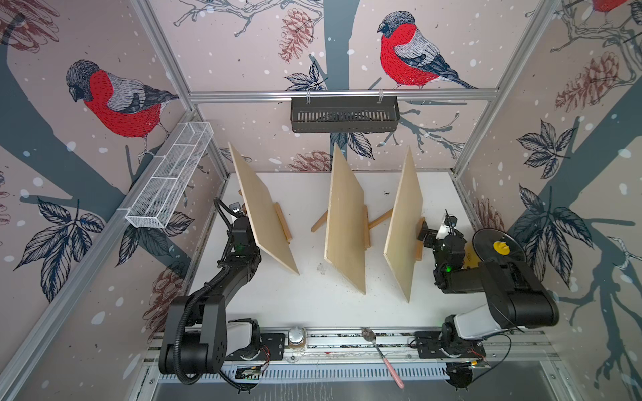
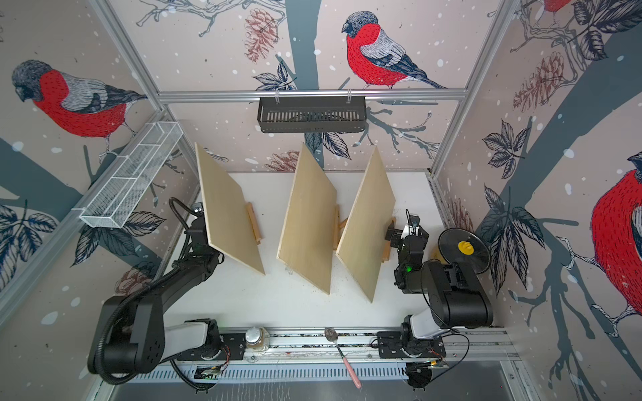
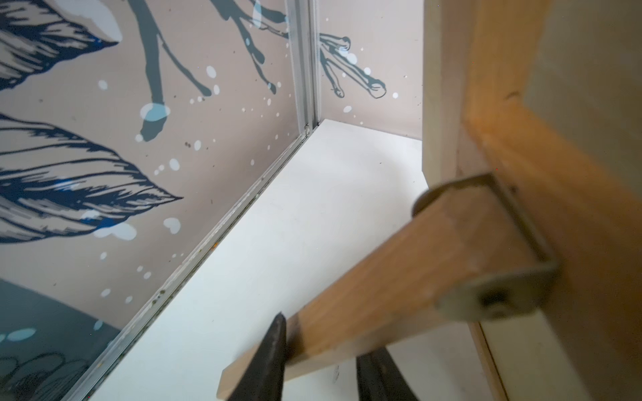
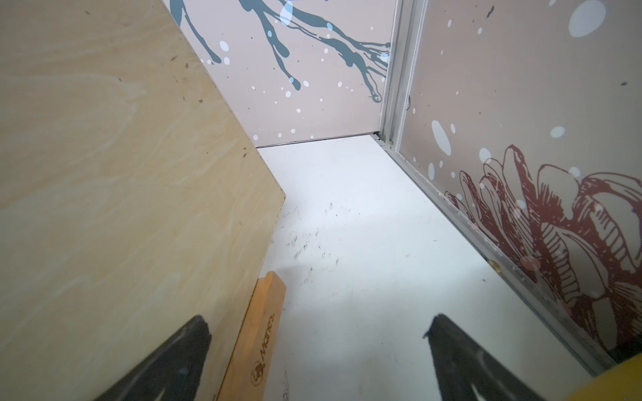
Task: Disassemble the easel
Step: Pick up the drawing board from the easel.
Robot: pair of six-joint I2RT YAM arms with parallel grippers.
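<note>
**Q:** What stands on the table (image 1: 312, 305)?

**A:** Three easels in a row, each carrying a leaning plywood panel: the left board (image 1: 264, 215), the middle board (image 1: 347, 222) and the right board (image 1: 404, 225). None is taken apart.

**Q:** Where is the left gripper?

**A:** Behind the left board, so it is partly hidden in both top views. In the left wrist view, the left gripper (image 3: 323, 333) has one dark finger on each side of the rear leg (image 3: 399, 277) of the left easel (image 1: 283, 222). A metal bracket (image 3: 486, 298) joins that leg to the frame. The jaws are drawn in close about the leg. Whether they press on it, I cannot tell.

**Q:** And the right gripper?

**A:** The right gripper (image 1: 426, 232) sits low, just beside the right board, on the side with the ledge (image 4: 257, 333). Its jaws are spread wide and hold nothing. In the right wrist view, one finger lies in front of the board and the other over bare table.
</note>
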